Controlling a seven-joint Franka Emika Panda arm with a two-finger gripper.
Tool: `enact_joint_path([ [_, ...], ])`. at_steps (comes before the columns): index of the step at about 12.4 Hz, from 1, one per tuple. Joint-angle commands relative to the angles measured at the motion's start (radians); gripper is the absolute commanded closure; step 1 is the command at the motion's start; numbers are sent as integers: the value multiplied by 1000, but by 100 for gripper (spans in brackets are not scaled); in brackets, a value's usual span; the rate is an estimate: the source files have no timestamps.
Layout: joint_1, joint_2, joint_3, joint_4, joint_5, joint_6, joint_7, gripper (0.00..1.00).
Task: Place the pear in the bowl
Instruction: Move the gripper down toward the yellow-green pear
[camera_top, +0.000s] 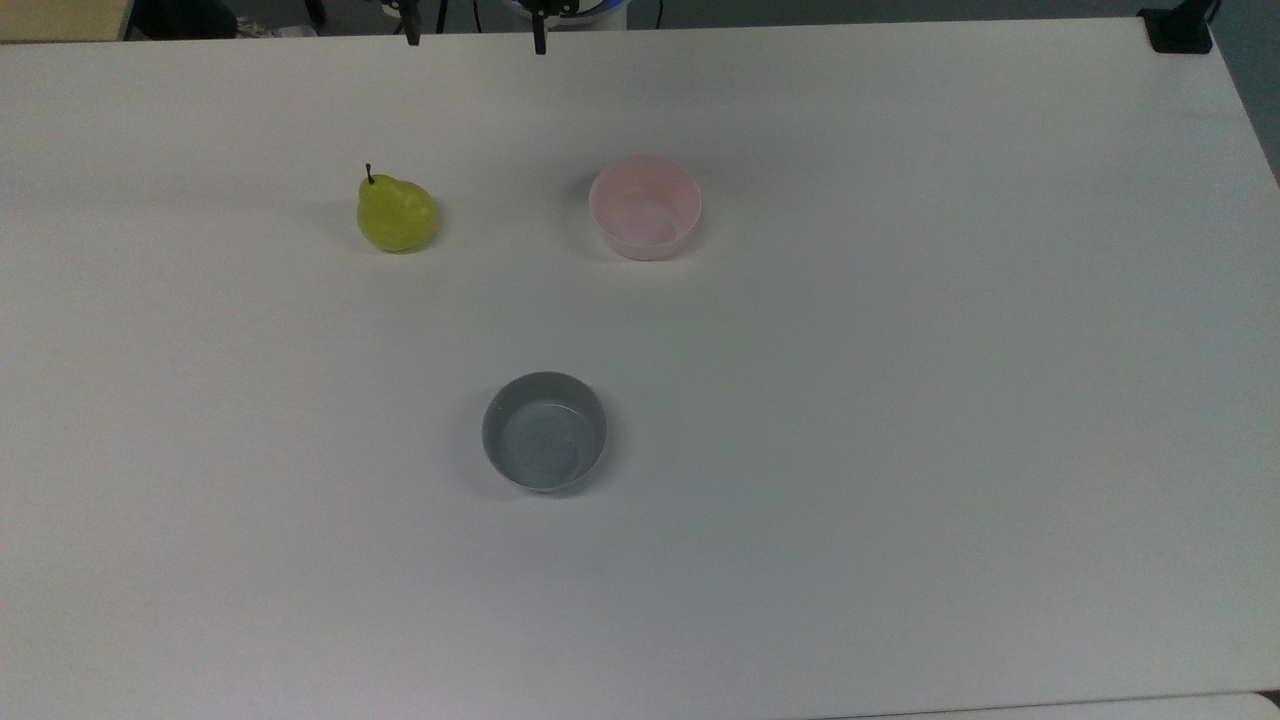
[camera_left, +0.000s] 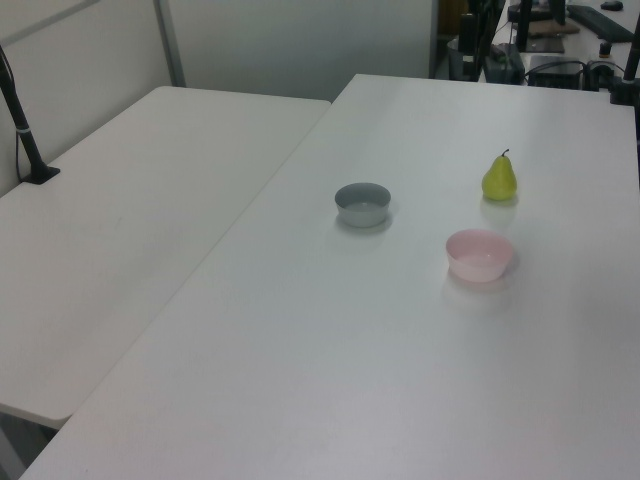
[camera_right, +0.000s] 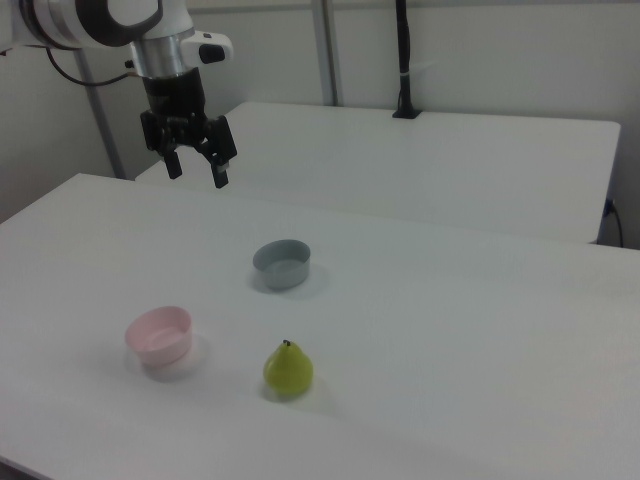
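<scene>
Pear (camera_top: 397, 214) is sitting upright on the white table (camera_top: 900, 400), its dark stem pointing up, toward the top view's left. Moving rightward in the top view, the pink bowl (camera_top: 645, 207) is resting on the table, apart from the pear with bare tabletop between them, and nothing is lying inside it. Nearer the top view's bottom edge, between those two in left-to-right order, a grey bowl (camera_top: 545, 431) is standing well apart from both.

In the right view the order is reversing: the pink bowl (camera_right: 159, 336) is sitting at the right view's left, the pear (camera_right: 288, 369) to its right, and the grey bowl (camera_right: 282, 264) farther back.

The gripper (camera_right: 196, 168) is hanging in the air above the table's far edge in the right view, well away from the pear, its two fingers spread apart and holding nothing. In the top view its fingertips (camera_top: 412, 36) are peeking in at the upper edge.
</scene>
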Motion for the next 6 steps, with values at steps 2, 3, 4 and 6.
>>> enact_joint_path([
  [2,-10,-7,9,-15,-19,27,11,0],
  [3,-9,-7,10,-15,-19,27,11,0],
  [4,-10,-7,9,-15,-19,27,11,0],
  [6,-10,-9,9,-15,-19,22,6,0],
])
